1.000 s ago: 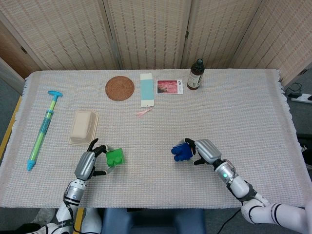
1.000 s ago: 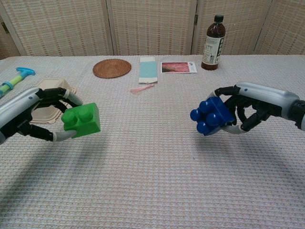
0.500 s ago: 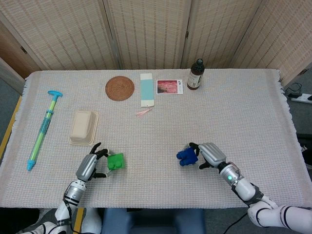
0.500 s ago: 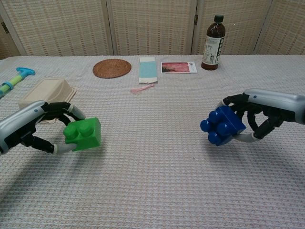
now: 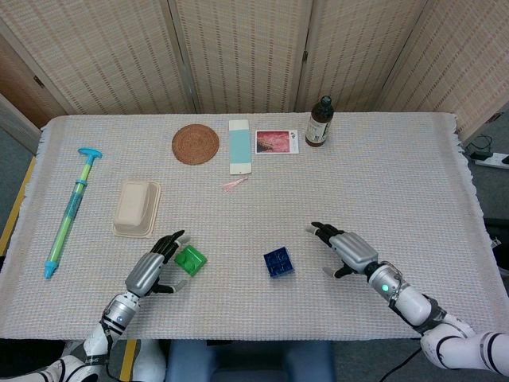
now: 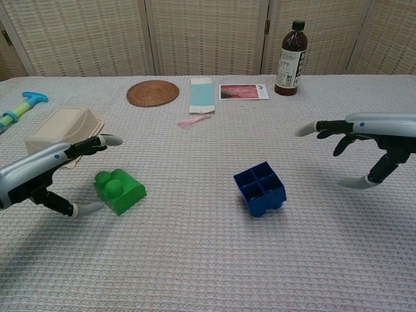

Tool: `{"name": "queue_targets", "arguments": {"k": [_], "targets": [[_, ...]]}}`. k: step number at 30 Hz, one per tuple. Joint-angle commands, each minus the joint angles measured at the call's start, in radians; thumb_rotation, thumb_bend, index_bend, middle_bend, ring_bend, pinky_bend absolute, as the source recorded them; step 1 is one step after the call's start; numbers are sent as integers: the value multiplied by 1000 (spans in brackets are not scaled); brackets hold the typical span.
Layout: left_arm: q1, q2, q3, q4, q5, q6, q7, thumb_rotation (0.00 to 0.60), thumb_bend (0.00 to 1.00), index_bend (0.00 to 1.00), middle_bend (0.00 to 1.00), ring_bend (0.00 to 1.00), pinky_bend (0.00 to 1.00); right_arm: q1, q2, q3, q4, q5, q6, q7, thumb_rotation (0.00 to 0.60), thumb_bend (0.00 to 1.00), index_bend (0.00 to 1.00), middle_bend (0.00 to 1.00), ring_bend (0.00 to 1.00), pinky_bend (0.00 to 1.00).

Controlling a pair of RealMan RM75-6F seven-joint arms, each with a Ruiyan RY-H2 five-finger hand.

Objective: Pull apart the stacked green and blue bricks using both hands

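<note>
1. Green brick and blue brick are seen lying apart on the woven tablecloth, so the separation is judged as done. The green one is tilted near the left hand; the blue one is turned with its hollow underside up, between the two hands.
2. Both bricks are judged to be light, stiff plastic with smooth, somewhat slippery faces. They are best taken by opposite flat side walls, not by the studs.
3. The left hand is spread, with nothing held; a fingertip is just beside the green brick, but contact cannot be told.
4. The right hand is also spread and empty, well apart from the blue brick.
5. Half a second earlier each brick was pinched in its hand above the cloth; now both are released, and the blue one is found further towards the middle.
</note>
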Motion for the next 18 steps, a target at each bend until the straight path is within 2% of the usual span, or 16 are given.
{"name": "queue_targets", "arguments": {"k": [1,4,7,11,13,15,18], "targets": [[2,29,15,-6,43,44,52,600,293,94,0,0,0,-62,62,-19,-36,-80,136,-56,600,407,0,0,0,157],[19,68,33,-35,76,91,110,600,293,94,0,0,0,-124,124,-47,-73,-87,218,-153,600,407,0,0,0,115],[37,124,62,-68,86,91,215,600,292,95,0,0,0,-197,172,-64,-126,-59,319,-321,600,406,0,0,0,94],[81,162,72,-100,50,105,366,600,290,101,0,0,0,-312,153,-71,-156,-41,506,-517,600,407,0,0,0,29],[92,162,71,-103,42,114,385,600,290,105,0,0,0,-333,140,-72,-151,-45,541,-539,600,408,0,0,0,14],[154,152,62,-86,13,193,482,600,290,106,0,0,0,-412,105,-77,-119,-52,662,-562,600,408,0,0,0,4],[215,133,55,-79,2,281,575,600,291,109,0,0,0,-461,72,-83,-68,-58,710,-544,600,407,0,0,0,0]]}}
